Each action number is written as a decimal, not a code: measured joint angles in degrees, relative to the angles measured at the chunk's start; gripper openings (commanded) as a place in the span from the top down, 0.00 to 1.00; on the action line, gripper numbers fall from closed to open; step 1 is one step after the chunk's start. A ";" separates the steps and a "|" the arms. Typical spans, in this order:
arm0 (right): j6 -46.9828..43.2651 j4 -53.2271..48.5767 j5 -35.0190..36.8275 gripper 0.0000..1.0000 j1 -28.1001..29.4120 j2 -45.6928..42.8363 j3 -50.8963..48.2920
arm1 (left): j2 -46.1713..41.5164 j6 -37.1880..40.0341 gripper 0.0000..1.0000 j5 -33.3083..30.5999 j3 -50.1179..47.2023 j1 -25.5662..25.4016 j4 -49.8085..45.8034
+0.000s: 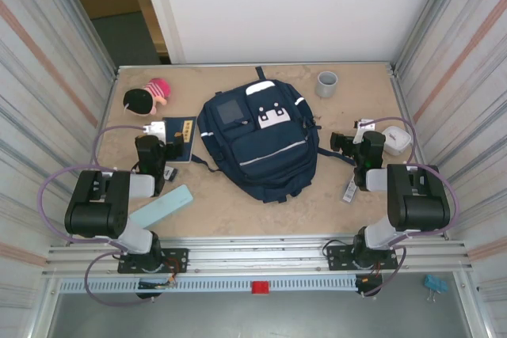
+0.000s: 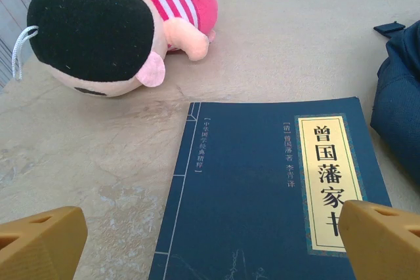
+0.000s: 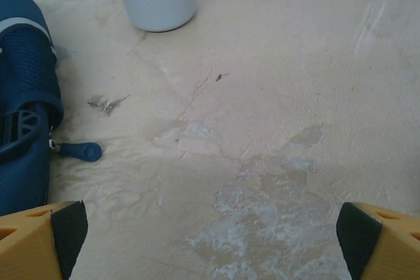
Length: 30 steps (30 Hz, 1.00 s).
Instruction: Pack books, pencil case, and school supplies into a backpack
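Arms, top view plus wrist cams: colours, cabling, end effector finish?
Both arms are black housings with silver-grey links: left arm, right arm. A lilac cable loops off each. Black base plates sit on the aluminium rail. End effector: left fingers plain yellow-orange, right fingers yellow-orange with black pads.

Probably a robot lab cell, panelled walls point(image 1: 55, 93), aluminium rail point(image 1: 261, 257)
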 measured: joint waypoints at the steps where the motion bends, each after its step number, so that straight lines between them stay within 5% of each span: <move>1: 0.00 0.00 0.00 0.01 0.00 0.00 0.00 | 0.00 0.00 0.01 0.00 0.00 0.00 0.00; 30: 0.00 0.00 0.00 0.01 0.00 0.00 0.00 | 0.00 0.00 0.02 0.04 0.00 0.00 0.00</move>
